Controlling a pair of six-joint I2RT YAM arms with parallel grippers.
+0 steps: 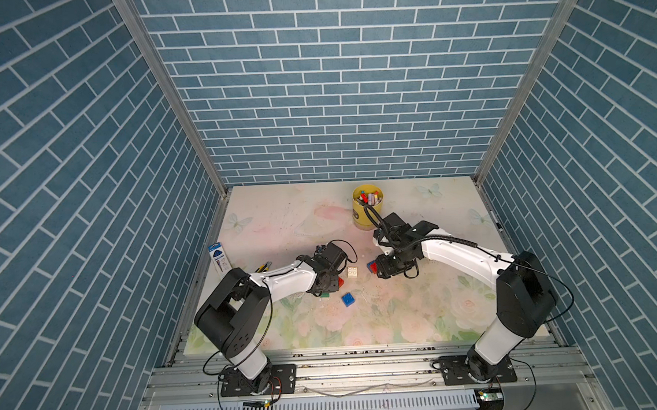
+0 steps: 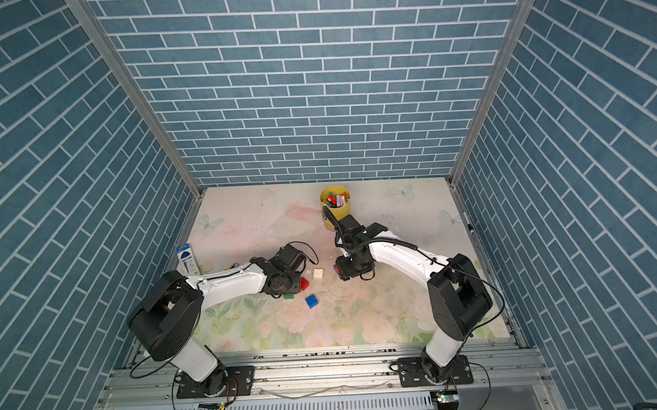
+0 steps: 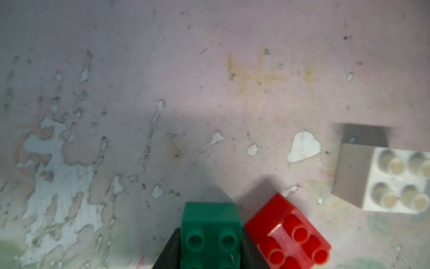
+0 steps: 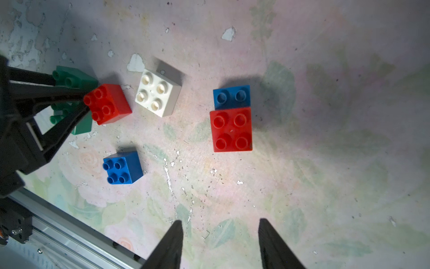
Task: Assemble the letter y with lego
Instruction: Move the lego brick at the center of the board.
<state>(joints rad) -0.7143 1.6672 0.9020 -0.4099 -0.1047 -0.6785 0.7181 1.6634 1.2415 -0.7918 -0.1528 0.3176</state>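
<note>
In front of the white brick (image 4: 158, 93) sits a blue brick (image 4: 122, 167), to its left our left gripper (image 3: 210, 235) pinches the green brick (image 3: 210, 216), which we judge the Y's stem, and to its right our spread, empty right gripper (image 4: 220, 221) hovers by the red-on-blue pair (image 4: 231, 129).

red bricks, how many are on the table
2. One red brick lies beside the green brick; the other red brick adjoins a blue brick. None seems hidden.

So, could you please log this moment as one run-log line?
left gripper: shut on green brick | right gripper: open, empty | red brick: stacked on blue brick | white brick: loose
</note>
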